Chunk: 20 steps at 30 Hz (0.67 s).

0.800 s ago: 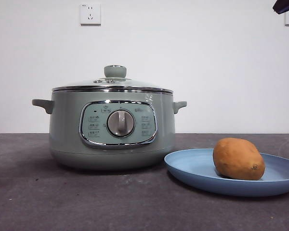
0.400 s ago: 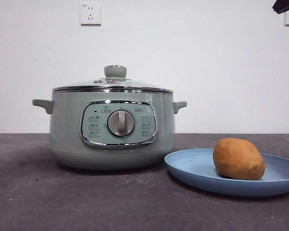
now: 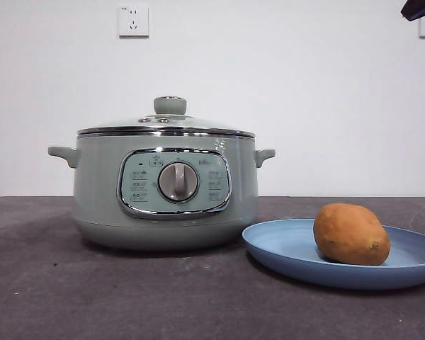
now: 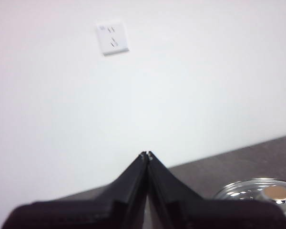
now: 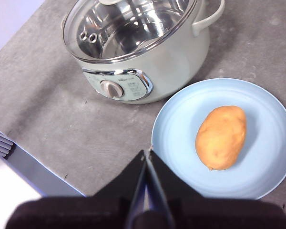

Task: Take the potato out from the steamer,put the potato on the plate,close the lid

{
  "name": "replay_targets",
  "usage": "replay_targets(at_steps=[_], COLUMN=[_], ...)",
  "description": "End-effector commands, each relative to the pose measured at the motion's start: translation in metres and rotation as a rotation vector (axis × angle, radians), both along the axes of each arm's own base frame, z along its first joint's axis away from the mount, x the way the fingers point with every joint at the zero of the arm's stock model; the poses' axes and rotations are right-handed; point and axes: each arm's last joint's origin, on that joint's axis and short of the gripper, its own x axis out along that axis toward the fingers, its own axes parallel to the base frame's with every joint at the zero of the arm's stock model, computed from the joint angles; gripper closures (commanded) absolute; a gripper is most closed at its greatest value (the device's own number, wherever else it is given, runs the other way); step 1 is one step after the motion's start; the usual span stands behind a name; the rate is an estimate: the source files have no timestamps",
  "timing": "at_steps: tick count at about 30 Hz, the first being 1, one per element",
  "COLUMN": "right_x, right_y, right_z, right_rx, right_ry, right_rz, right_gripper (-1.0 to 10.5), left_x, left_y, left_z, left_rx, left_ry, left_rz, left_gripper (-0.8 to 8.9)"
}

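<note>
The steamer (image 3: 165, 191) is sitting on the dark grey table (image 3: 127, 297), its control panel and silver dial (image 3: 178, 181) facing the low camera. The lid (image 3: 166, 127) is resting flat on the steamer's rim, closing it, with the pale green knob (image 3: 170, 105) standing upright at the lid's centre. Through the glass of the lid, in the right wrist view, the shiny inside of the steamer (image 5: 138, 52) is showing.

Just beside the steamer, on the side of its right-hand handle as the front view has it, the blue plate (image 3: 283, 248) is lying on the table, its near rim close to the steamer's base but not touching it as far as I can tell. The potato (image 3: 350, 234) is lying on its side on the plate, away from the steamer's edge of the plate.

The right gripper (image 5: 147, 155) is hanging high above the table, over the spot in front of the plate and well apart from the steamer; its jaws are pressed together and holding nothing. The left gripper (image 4: 146, 155) is also raised, pointing toward the white wall and its socket (image 4: 113, 38), with the lid's chrome rim (image 4: 257, 188) showing low beside it; its jaws are meeting at the tips, empty. In the front view only a dark tip (image 3: 419, 8) is peeking in, far above the plate.
</note>
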Motion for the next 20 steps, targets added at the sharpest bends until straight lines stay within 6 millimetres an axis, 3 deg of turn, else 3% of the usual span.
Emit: replay_targets(at_steps=[1,10,15,20], right_x=[0.0,0.0,0.0,0.0], right_y=[0.0,0.0,0.0,0.0], right_z=[0.002,0.002,0.002,0.002], right_rx=[0.005,0.005,0.005,0.005], right_ry=[-0.004,-0.004,-0.004,-0.004], right_rz=[-0.004,-0.004,-0.003,-0.004], right_gripper=[9.5,9.5,9.5,9.5], left_x=[0.002,-0.001,-0.005,-0.009], left_y=[0.002,0.003,0.003,0.003], left_z=[-0.043,-0.141,-0.172,-0.185], left_rx=[0.008,-0.033,-0.061,-0.062], left_ry=[0.0,0.087,0.118,0.136], left_rz=[0.015,0.043,0.068,0.072], left_gripper=[8.17,8.17,8.17,8.17])
